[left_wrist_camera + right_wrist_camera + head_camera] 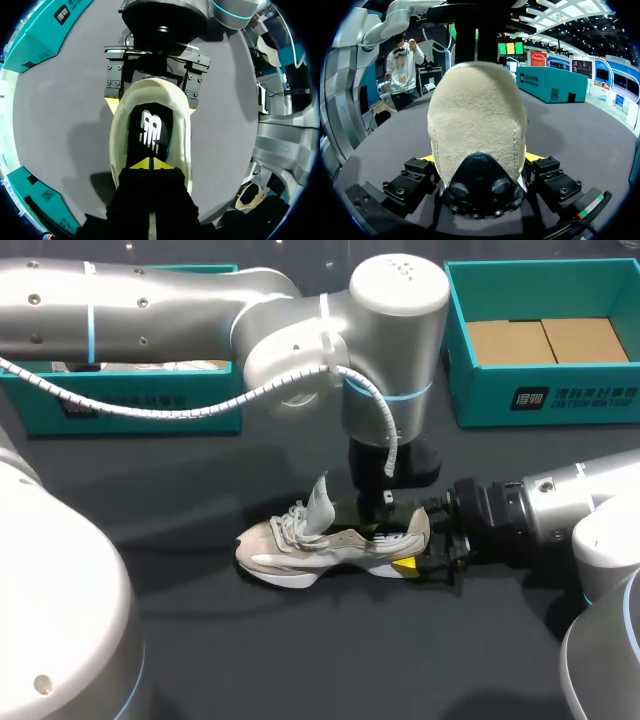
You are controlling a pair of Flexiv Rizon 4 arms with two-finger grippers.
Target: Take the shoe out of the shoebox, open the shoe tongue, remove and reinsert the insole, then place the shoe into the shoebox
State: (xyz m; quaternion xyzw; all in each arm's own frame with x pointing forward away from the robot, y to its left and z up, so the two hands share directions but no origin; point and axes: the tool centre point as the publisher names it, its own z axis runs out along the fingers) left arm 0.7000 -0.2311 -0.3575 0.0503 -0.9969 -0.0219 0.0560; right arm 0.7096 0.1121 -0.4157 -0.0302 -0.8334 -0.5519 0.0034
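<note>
Count: one shoe (320,545), two shoeboxes, two arms, both at the shoe.

Shoe lies out of the boxes, on the dark matte table (300,660), mid-table, resting on its sole. The toe points towards my left side and the heel towards my right arm. Upper is cream and beige with a napped, fuzzy weave at the heel. A smooth black moulded piece sits low on the heel, and the sole is white. Tongue (320,502) stands pulled up and forward, thin and pale, above the white laces (290,520).

One insole (150,130), flat and black with a white mark, lies inside the shoe.

Left gripper (150,164) comes straight down into the shoe opening. Its yellow tips are drawn together above the insole. I cannot tell whether any of the insole is pinched between them.

Right gripper (425,537) comes in level from the heel end. It is clamped on the shoe's heel, one finger on each flank, with a yellow tip showing on either side.

Shoeboxes: both teal card, rectangular, lids off, at the far edge of the table.
- Left shoebox (130,405): mostly hidden behind my left arm.
- Right shoebox (545,390): two plain brown cardboard panels (545,340) lie side by side inside.
</note>
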